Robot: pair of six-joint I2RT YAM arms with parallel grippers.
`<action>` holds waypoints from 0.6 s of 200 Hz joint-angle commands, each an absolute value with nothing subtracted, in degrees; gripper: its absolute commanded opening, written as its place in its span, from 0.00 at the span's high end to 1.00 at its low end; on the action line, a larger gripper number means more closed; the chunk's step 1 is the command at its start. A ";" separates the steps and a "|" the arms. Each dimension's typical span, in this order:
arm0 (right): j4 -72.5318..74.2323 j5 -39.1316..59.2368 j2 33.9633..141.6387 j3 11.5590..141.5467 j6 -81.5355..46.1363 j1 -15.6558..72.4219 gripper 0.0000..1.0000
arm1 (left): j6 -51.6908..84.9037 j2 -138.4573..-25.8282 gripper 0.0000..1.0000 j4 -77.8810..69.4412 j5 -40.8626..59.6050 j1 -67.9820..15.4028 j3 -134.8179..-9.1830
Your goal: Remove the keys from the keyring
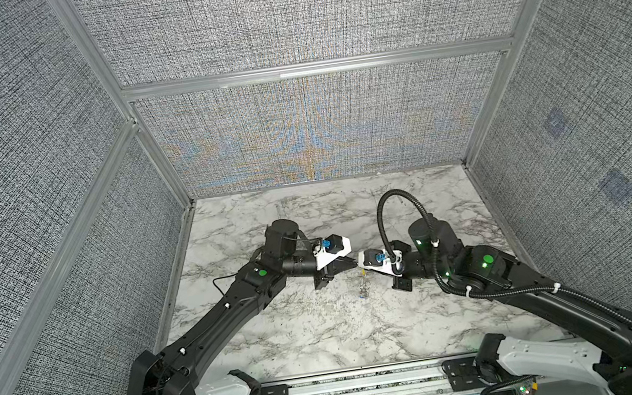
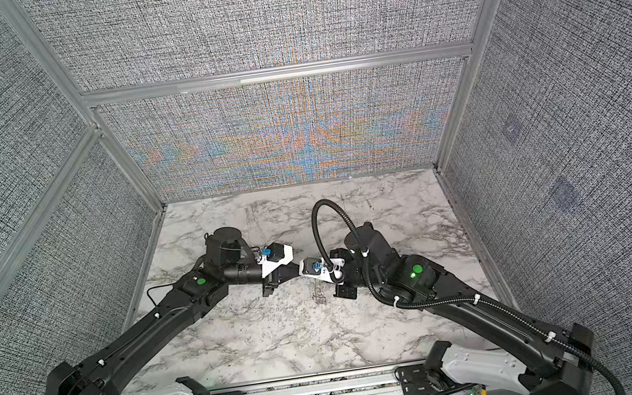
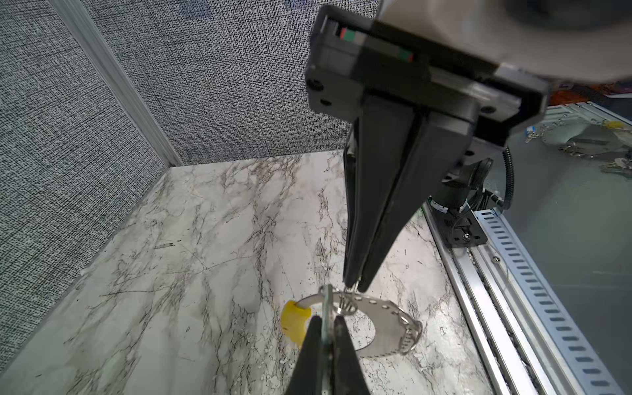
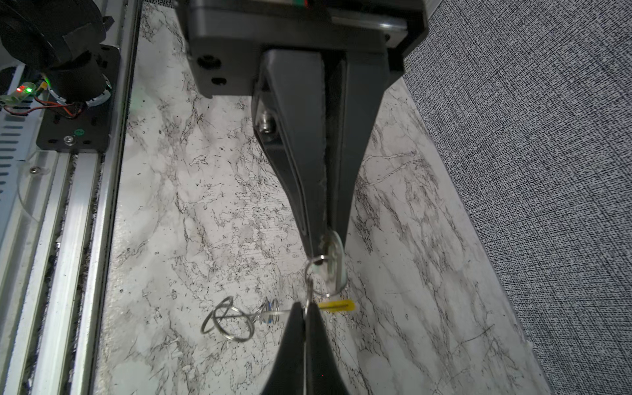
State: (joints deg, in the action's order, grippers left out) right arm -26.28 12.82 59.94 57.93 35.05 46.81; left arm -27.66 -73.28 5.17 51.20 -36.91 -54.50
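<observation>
Keyring hangs above the marble table, suspended between the two end effectors, which meet tip to tip over the middle. Its yellow sleeve sits on the rim just beside the left end effector. That end effector is clamped narrow on the pale key, which shows edge-on between its fingers. The right end effector is pinched fully closed on a small wire ring at the hoop's rim. The blue key and two linked loose rings dangle from the hoop's other side.
</observation>
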 commanded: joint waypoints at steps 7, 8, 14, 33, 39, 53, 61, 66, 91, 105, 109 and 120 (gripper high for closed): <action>-26.55 12.47 59.81 57.48 37.60 47.13 1.00 | -26.94 -74.24 1.00 4.81 51.87 -36.65 -56.02; -26.46 12.47 59.79 57.44 37.61 47.08 1.00 | -26.96 -74.30 1.00 4.82 51.86 -36.65 -56.05; -26.40 12.56 59.69 57.33 37.66 47.11 1.00 | -27.06 -74.51 1.00 5.13 51.73 -36.65 -56.23; -25.93 12.55 59.26 56.83 37.88 47.20 1.00 | -26.38 -75.15 1.00 5.48 51.83 -36.61 -56.89; -25.86 12.57 59.16 56.71 38.00 47.24 1.00 | -26.20 -75.39 1.00 5.69 51.97 -36.56 -57.10; -25.65 12.39 58.90 56.44 38.11 47.37 1.00 | -25.71 -75.76 1.00 5.71 52.32 -36.56 -57.54; -25.55 12.29 58.80 56.43 38.23 47.46 1.00 | -25.34 -76.08 1.00 5.70 52.74 -36.58 -57.80; -25.41 12.09 58.82 56.40 38.30 47.54 1.00 | -25.17 -76.36 1.00 5.77 52.97 -36.57 -58.02; -25.43 11.86 58.83 56.51 38.87 47.98 1.00 | -24.29 -77.37 1.00 5.70 54.47 -36.57 -58.71; -25.32 11.86 58.71 56.50 39.29 48.30 1.00 | -24.64 -77.72 1.00 6.43 54.28 -36.61 -58.75; -25.29 12.06 58.59 56.38 39.39 48.33 1.00 | -24.90 -77.83 1.00 6.85 54.19 -36.57 -58.84; -24.74 12.55 58.08 56.13 39.63 48.42 1.00 | -25.85 -78.02 1.00 8.34 53.73 -36.56 -59.10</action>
